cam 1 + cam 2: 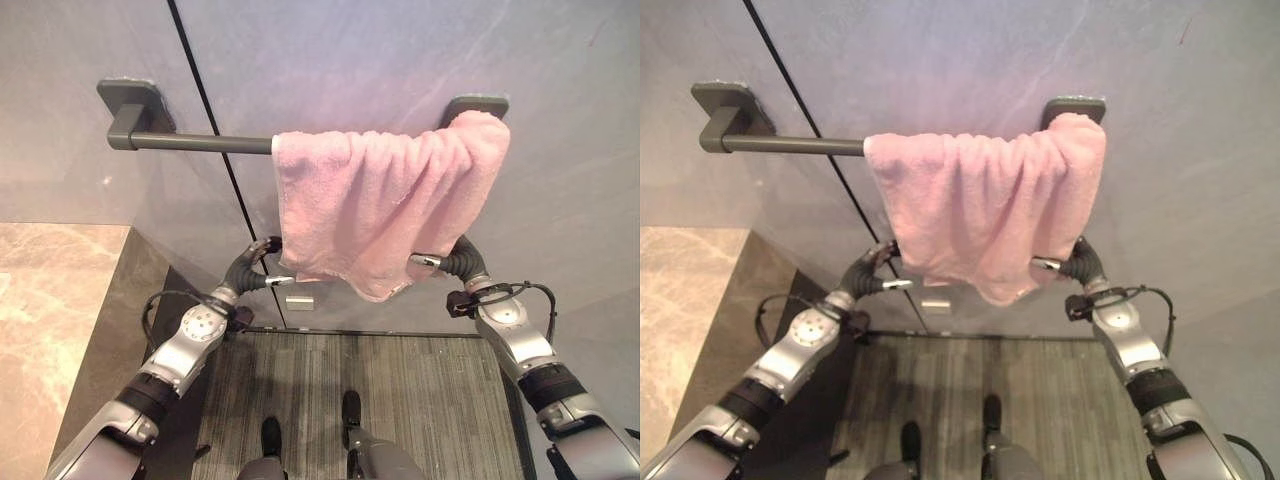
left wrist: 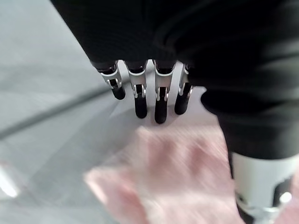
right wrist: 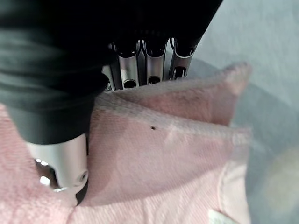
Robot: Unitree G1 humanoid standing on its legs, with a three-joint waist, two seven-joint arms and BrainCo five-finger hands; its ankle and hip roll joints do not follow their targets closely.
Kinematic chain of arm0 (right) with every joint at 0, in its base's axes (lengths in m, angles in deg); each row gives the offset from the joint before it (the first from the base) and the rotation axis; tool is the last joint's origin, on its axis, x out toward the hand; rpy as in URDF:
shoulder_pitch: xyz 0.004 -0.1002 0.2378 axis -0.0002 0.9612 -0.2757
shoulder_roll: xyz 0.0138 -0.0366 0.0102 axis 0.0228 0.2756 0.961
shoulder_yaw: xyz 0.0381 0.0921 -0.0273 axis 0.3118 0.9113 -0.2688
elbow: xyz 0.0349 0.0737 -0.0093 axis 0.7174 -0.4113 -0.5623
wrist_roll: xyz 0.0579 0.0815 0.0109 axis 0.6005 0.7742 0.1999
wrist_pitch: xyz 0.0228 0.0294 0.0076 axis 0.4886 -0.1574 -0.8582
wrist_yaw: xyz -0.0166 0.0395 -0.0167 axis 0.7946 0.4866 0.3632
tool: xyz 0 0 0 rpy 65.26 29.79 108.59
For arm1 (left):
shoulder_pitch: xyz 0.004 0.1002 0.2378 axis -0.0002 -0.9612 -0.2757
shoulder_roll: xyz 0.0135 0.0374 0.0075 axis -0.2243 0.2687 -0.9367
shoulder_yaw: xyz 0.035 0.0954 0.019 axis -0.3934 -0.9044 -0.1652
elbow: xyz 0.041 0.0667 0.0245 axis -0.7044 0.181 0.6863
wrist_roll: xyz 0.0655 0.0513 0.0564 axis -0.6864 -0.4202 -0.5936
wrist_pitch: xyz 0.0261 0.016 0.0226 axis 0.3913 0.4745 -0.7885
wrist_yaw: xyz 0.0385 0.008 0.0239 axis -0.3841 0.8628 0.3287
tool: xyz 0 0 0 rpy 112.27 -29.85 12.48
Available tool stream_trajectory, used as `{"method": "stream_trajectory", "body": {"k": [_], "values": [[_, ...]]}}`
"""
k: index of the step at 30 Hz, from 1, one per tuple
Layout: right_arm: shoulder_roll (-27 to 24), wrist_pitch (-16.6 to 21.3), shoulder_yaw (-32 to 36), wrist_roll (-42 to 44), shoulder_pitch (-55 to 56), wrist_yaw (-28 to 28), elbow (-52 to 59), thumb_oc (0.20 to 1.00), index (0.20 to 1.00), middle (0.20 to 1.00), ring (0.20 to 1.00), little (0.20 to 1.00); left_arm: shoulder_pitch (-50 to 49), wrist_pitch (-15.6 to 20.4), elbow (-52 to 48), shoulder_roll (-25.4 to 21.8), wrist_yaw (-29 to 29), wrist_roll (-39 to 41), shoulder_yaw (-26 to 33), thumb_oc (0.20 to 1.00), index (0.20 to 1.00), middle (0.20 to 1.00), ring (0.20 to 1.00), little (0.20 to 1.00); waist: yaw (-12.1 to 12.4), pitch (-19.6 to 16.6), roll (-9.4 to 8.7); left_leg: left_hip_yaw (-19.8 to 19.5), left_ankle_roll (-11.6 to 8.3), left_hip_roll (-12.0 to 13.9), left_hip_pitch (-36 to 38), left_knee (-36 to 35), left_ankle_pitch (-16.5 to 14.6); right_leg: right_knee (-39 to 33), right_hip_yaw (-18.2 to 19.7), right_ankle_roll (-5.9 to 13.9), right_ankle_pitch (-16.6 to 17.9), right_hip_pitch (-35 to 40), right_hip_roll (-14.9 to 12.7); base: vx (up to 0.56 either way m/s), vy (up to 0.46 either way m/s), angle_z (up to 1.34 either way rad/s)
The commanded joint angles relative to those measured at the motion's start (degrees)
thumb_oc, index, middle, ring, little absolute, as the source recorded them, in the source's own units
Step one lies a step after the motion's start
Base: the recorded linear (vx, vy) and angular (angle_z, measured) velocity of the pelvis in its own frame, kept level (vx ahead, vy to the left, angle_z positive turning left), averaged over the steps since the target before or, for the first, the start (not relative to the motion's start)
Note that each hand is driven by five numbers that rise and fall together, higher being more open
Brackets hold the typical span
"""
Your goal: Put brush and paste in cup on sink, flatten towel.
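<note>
The straight, dark-tipped fingers [image 2: 160, 103] of the robot's left hand [image 1: 262, 266] point out side by side, curled round nothing, with a fold of the soft pink terry towel [image 1: 385, 200] lying just beside them in the left wrist view. In the head views this hand sits at the towel's lower left corner, a silver finger showing along the bottom hem. Across the cloth, the right hand [image 1: 452, 262] meets the towel's lower right edge. In its own wrist view the silver fingers [image 3: 154, 65] run behind a fold of pink cloth and their tips are hidden, so whether they grip the towel or only press against it cannot be told. The thumb lies on the near side of the fold, with cloth between it and the fingers.

The towel hangs bunched over the right half of a dark grey metal towel rail [image 1: 200, 143], gathered into vertical folds, its bottom edge uneven and dipping lowest near the middle. The left half of the rail is bare. The rail is fixed by two dark brackets to a pale grey stone-look wall [image 1: 360, 60], crossed by a thin dark diagonal seam. To the left, a beige marble-pattern counter [image 1: 50, 300] meets the wall. Below lies a grey striped floor [image 1: 420, 390].
</note>
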Motion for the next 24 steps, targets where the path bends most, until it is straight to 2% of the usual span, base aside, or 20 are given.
{"method": "stream_trajectory", "body": {"k": [1,7,8,9,15,18,22,24], "values": [[-1.02,2.35,-0.38,3.84,-7.64,1.35,1.81,1.000,1.000,1.000,1.000,1.000,8.27,4.42,-2.95,0.92,0.99,0.76,-0.69,1.000,1.000,1.000,1.000,1.000,-0.38,-1.68,-0.97,2.32,-0.60,0.05,1.23,0.90,0.93,3.79,-1.20,5.14,-4.77,2.90,-4.14,0.06,0.006,-0.05],[0.24,2.33,-1.46,2.29,-8.13,1.00,4.45,1.000,1.000,1.000,1.000,1.000,9.53,4.65,-3.51,3.14,-0.81,-1.35,-1.12,1.000,1.000,1.000,1.000,1.000,-0.69,-1.31,-1.01,2.58,-0.30,-0.07,1.38,0.88,0.45,4.30,-0.66,5.23,-5.09,2.40,-4.34,0.03,0.012,-0.01],[0.95,2.46,-1.45,2.08,-8.27,0.55,4.65,0.398,0.398,0.398,0.398,0.398,10.29,4.90,-3.48,3.43,-1.25,-1.47,-1.37,0.448,0.448,0.448,0.448,0.448,-0.74,-1.23,-0.99,2.53,-0.26,-0.09,1.30,0.80,0.45,4.42,-0.59,5.22,-5.15,2.25,-4.34,0.00,0.000,0.00],[1.58,2.65,-1.23,1.97,-8.20,0.20,5.19,0.200,0.200,0.200,0.200,0.200,10.32,5.10,-3.74,3.58,-1.40,-1.61,-1.30,0.200,0.200,0.200,0.200,0.200,-0.83,-1.16,-0.95,2.54,-0.25,-0.12,1.26,0.73,0.47,4.51,-0.48,5.27,-5.13,2.11,-4.35,0.00,0.000,0.00],[4.99,2.99,0.71,0.71,-5.07,-0.84,7.92,0.200,0.200,0.200,0.200,0.200,7.64,4.98,-4.28,5.90,-2.32,-1.80,0.72,0.200,0.200,0.200,0.200,0.200,-1.25,-1.73,-1.20,2.82,-0.08,-0.15,1.87,0.21,0.12,3.84,-0.18,5.38,-4.97,2.67,-4.38,0.02,0.013,-0.03],[5.08,2.98,1.77,-0.05,-3.00,-0.66,10.00,0.200,0.200,0.200,0.200,0.200,5.88,4.86,-5.62,5.77,-2.08,-2.10,1.81,0.200,0.200,0.200,0.200,0.200,-1.30,-2.14,-1.32,2.78,-0.01,-0.20,2.27,0.21,-0.13,3.46,-0.12,5.47,-4.93,3.22,-4.37,0.03,0.013,-0.01],[5.21,3.73,6.89,-2.25,5.35,-0.09,18.87,0.200,0.200,0.200,0.200,0.200,-1.34,5.08,-12.27,4.63,-1.75,-2.70,7.45,0.200,0.200,0.200,0.200,0.200,-1.73,-3.51,-1.77,3.27,0.03,-0.20,3.88,0.21,-0.96,2.12,0.12,5.77,-4.68,5.13,-4.47,0.05,0.029,-0.01],[5.23,3.64,6.91,-2.29,5.54,-0.10,19.04,0.200,0.200,0.200,0.200,0.200,-1.52,5.00,-12.43,4.60,-1.73,-2.71,7.48,0.200,0.200,0.200,0.200,0.200,-1.72,-3.56,-1.78,3.28,0.03,-0.19,3.93,0.21,-0.97,2.08,0.13,5.77,-4.67,5.19,-4.46,0.01,0.007,-0.02]]}}
